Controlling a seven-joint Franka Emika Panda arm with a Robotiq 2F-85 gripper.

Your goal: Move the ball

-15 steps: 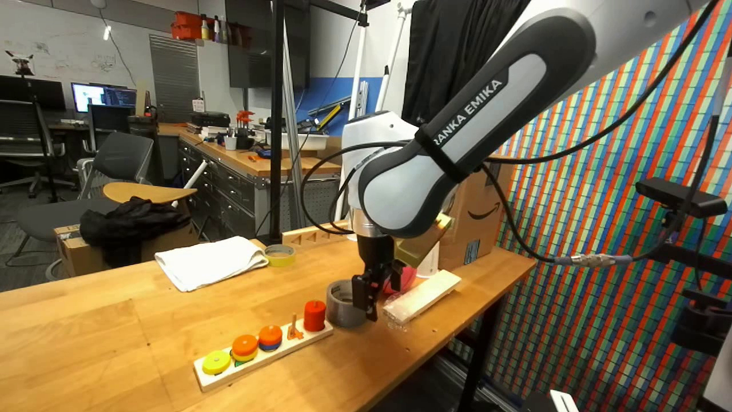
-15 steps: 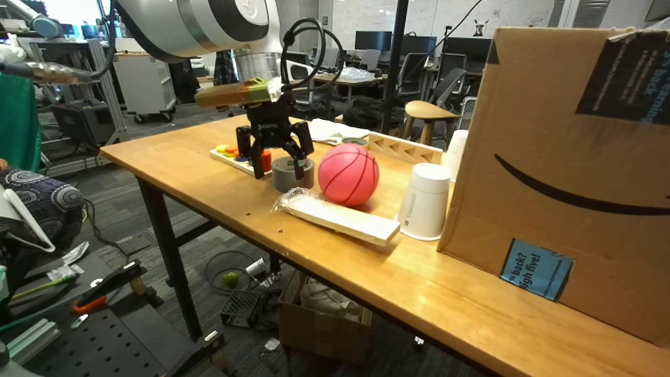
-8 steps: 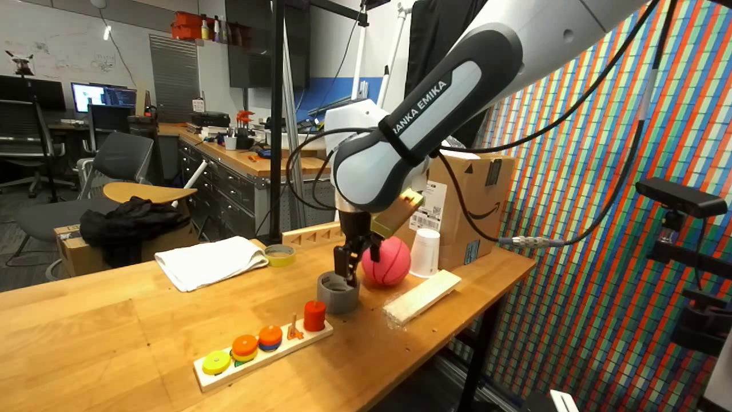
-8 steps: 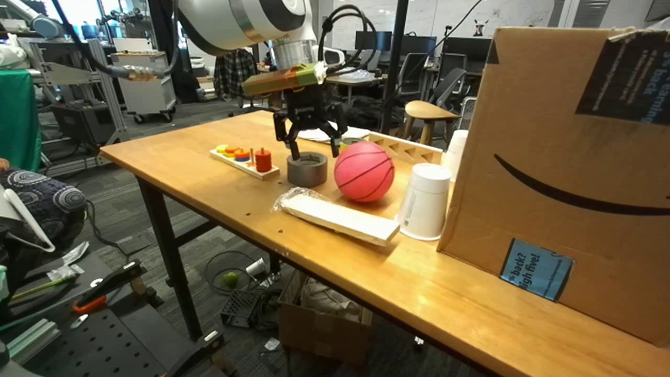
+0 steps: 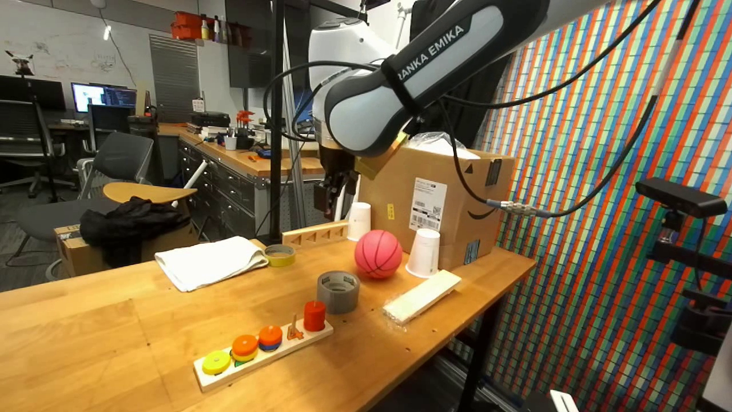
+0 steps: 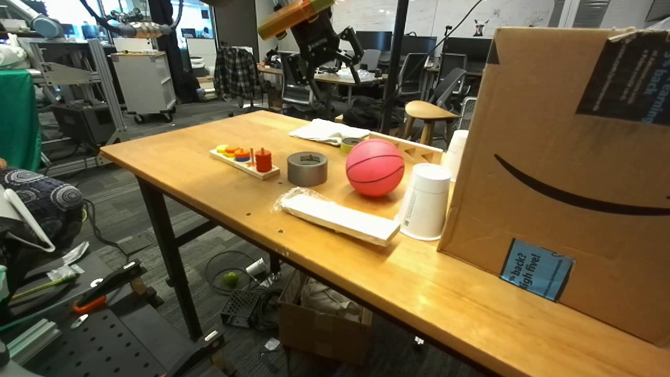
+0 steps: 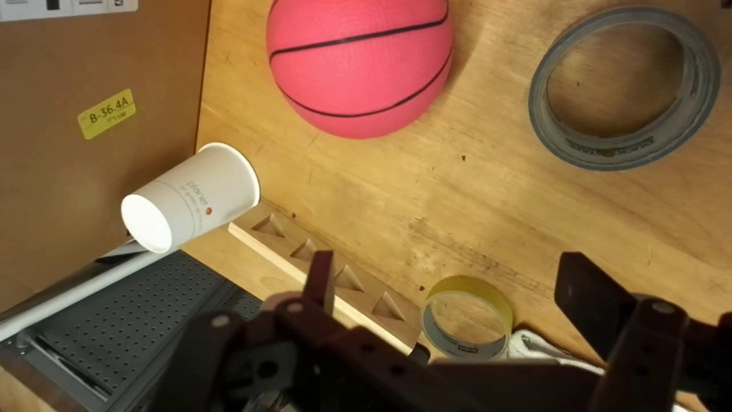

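Note:
The pinkish-red ball (image 5: pixel 378 254) rests on the wooden table between the grey tape roll (image 5: pixel 338 292) and a white cup. It shows whole in both exterior views (image 6: pixel 375 167) and cut off at the top of the wrist view (image 7: pixel 357 68). My gripper (image 6: pixel 336 87) is raised well above the table, tilted, with its fingers spread and nothing between them. It is apart from the ball. In the wrist view the fingers (image 7: pixel 446 272) stand wide apart, with the table far below them. In an exterior view the gripper (image 5: pixel 333 206) is dark and partly hidden by the arm.
White cups (image 5: pixel 424 253) (image 5: pixel 359 221) stand by the big cardboard box (image 5: pixel 457 229). A wrapped light plank (image 5: pixel 423 297) lies near the front edge. Also there: a peg board with coloured rings (image 5: pixel 263 355), yellow tape roll (image 5: pixel 280 256), white cloth (image 5: pixel 210 263) and notched wooden strip (image 5: pixel 314 234).
The gripper has lifted from low beside the tape roll to high above the table and tilted. The ball has moved toward the back, away from the plank. The grey tape roll shifted slightly, then stayed.

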